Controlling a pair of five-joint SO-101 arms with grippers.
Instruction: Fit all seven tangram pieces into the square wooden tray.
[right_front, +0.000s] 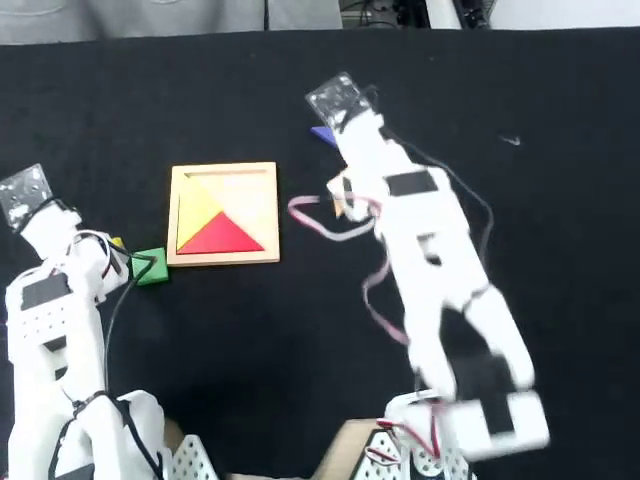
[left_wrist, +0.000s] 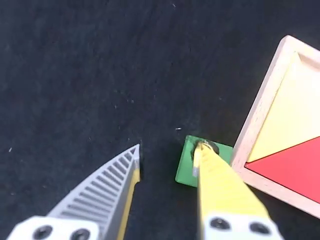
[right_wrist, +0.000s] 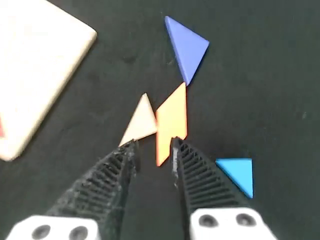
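Left wrist view has the left gripper (left_wrist: 169, 150) spread apart, one finger over the green square piece (left_wrist: 186, 170) just beside the square wooden tray (left_wrist: 260, 117). Parted too, the right gripper (right_wrist: 153, 145) straddles the tip of an orange parallelogram piece (right_wrist: 171, 122) on the black tabletop (right_wrist: 260, 90).

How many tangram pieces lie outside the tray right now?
5: green square beside the tray; indigo triangle, orange parallelogram, cream triangle and light-blue triangle by the right gripper.
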